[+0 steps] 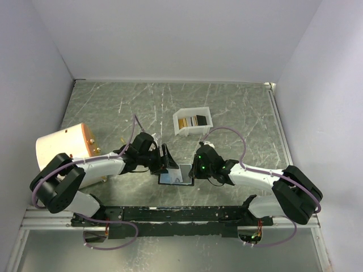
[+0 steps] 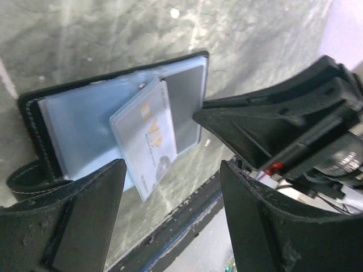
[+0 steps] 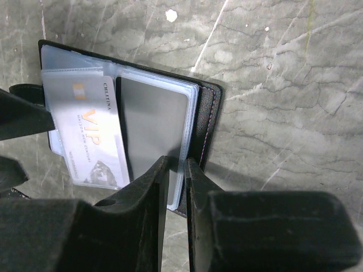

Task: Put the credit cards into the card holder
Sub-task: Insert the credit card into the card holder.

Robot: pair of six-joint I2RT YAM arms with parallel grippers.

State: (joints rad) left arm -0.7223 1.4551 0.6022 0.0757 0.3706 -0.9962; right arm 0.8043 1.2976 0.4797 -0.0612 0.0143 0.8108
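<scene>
On grey marbled table (image 1: 238,107), white walls (image 1: 170,34), left claw (image 2: 173,181) open, right claw (image 3: 176,167) pinching card holder (image 3: 153,119).

1. Card holder (image 3: 209,113): black outside with pale stitching along the edge; pale blue-grey translucent sleeves inside.
2. VIP card (image 2: 148,136): silver-grey, with gold lettering and a gold chip.
3. Sleeved card (image 3: 154,127): plain dark grey.
4. Table (image 1: 238,107): grey-green marbling with white veins.
5. Box (image 1: 180,129): white.
6. Boxed cards (image 1: 193,120): gold-tan and black.
7. Cylinder (image 1: 59,148): cream, with an orange-tinged end face.
8. Left gripper (image 2: 170,178) and right gripper (image 3: 176,170): matt black.
9. Left arm (image 1: 99,166) and right arm (image 1: 252,177): white shells, black joints.
10. Cables (image 1: 227,131): lilac.
</scene>
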